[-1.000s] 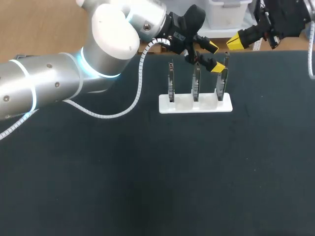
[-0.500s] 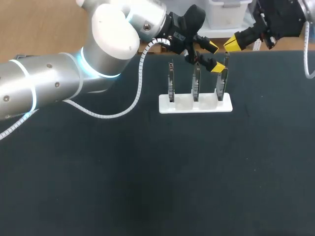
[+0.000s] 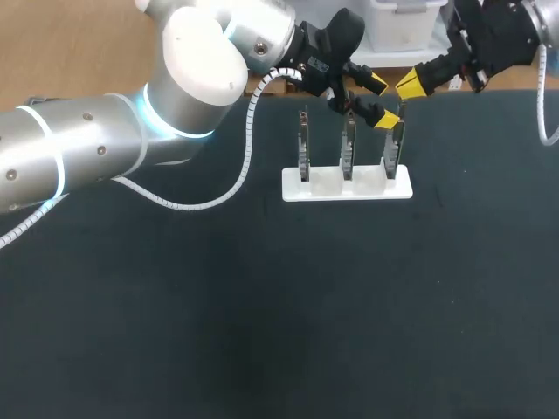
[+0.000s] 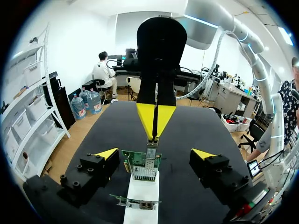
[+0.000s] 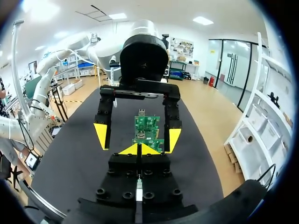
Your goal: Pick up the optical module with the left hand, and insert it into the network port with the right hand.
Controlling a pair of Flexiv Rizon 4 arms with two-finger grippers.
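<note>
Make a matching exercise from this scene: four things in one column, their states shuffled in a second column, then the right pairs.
Things
1. left gripper
2. right gripper
3. white base
4. circuit boards

States
A. standing upright in a row of three
B. yellow tips pressed together
C. lying flat on the black table
D. fingers spread apart

Pairs: 1-D, 2-B, 3-C, 4-A
</note>
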